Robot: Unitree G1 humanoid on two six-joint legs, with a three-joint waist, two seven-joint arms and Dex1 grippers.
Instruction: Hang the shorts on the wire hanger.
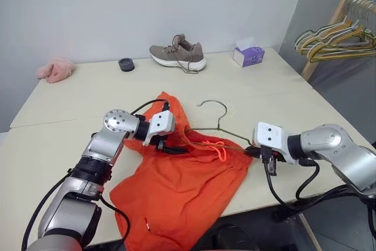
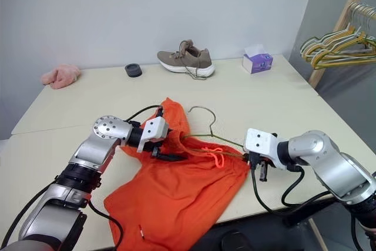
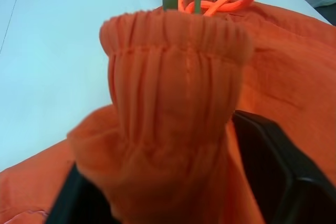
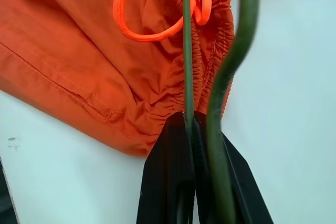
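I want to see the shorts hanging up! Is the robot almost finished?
About halfway. Done: one end of the wire hanger is tucked inside the shorts, by the waistband. In hand: the right gripper pinches the hanger's wire, and the left gripper has bunched waistband between its fingers. Left: the shorts mostly lie on the table, hook poking out, so they must be pulled fully on and lifted.

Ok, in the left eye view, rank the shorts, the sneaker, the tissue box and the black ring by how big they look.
1. shorts, much the largest, though nearest the camera
2. sneaker
3. tissue box
4. black ring, much smaller than the box
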